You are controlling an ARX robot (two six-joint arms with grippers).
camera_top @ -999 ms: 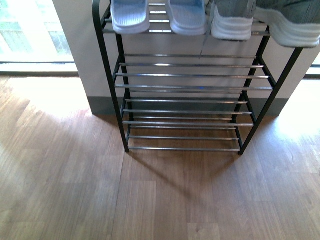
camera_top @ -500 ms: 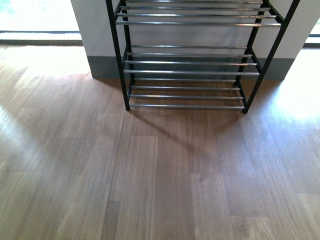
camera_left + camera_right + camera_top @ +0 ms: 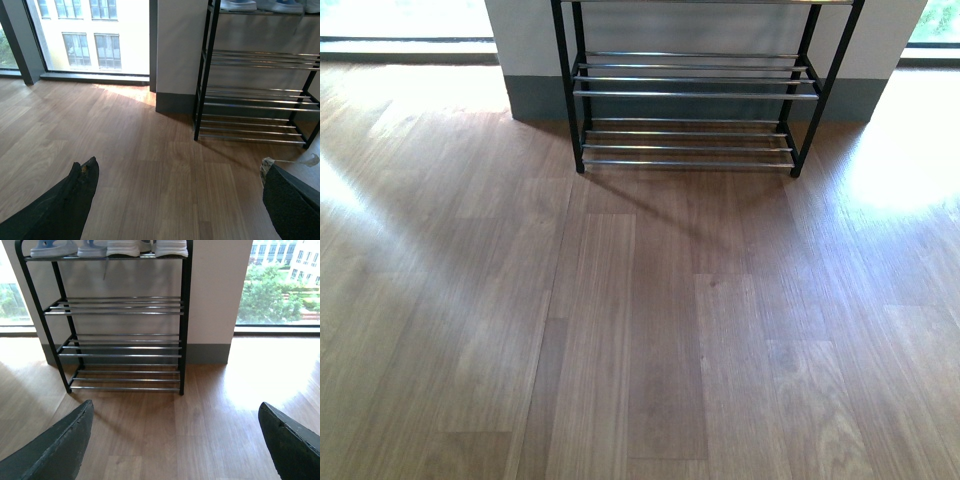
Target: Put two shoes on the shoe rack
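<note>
Front view: only the two lowest tiers of the shoe rack (image 3: pixel 690 90) appear, at the far edge of the wooden floor (image 3: pixel 640 320), against a white wall with a grey skirting (image 3: pixel 535 100). No shoes and no arms show here.

Right wrist view: the rack (image 3: pixel 120 320) is seen from the top tier down to its feet, a black metal frame carrying chrome rods in four levels. On the top tier stand two pale blue slides (image 3: pixel 70 247) and, beside them, the white soles of two sneakers (image 3: pixel 147 246); the uppers are cut off by the frame edge. The three lower tiers hold nothing. The right gripper (image 3: pixel 175 450) has its dark fingers (image 3: pixel 55 450) spread wide apart and holds nothing.

Left wrist view: the rack (image 3: pixel 255 100) stands to one side of a large window (image 3: pixel 90 35), and only slivers of sole (image 3: pixel 260 5) show on the top tier. The left gripper (image 3: pixel 180 200) is likewise spread wide, with nothing between its fingers (image 3: pixel 65 205).
</note>
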